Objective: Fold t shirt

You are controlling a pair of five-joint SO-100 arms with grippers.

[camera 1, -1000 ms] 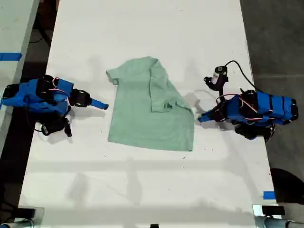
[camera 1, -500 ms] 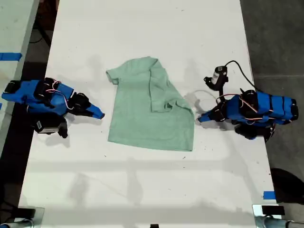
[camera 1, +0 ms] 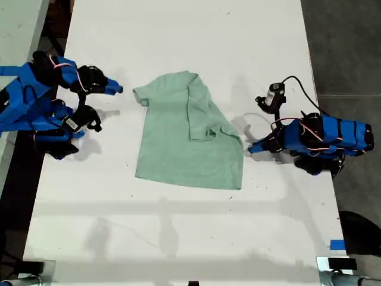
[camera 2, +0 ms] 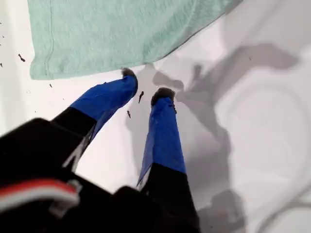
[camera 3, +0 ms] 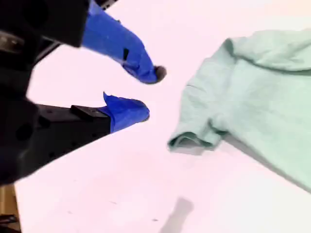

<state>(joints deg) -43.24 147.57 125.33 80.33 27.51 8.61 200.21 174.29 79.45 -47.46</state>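
The pale mint-green t shirt [camera 1: 178,143] lies flat mid-table, with the side at the exterior view's right folded over its body. My first gripper [camera 1: 250,148] rests low on the table at the shirt's edge on the exterior view's right. Its fingertips [camera 2: 129,74] stand slightly apart and open, just short of the hem [camera 2: 121,29], holding nothing. My second gripper [camera 1: 116,89] hovers at the exterior view's left, a short way from the sleeve [camera 3: 194,138]. It is open [camera 3: 149,92] and nothing sits between its fingers.
The white table [camera 1: 178,238] has dark floor past both long edges. A black cable with a small connector [camera 1: 273,95] loops beside the first arm. Blue tape [camera 1: 337,244] marks the table's near corner at the exterior view's right.
My second arm has lifted and swung toward the far side of the table, ending level with the sleeve. The first arm and the shirt have not moved.
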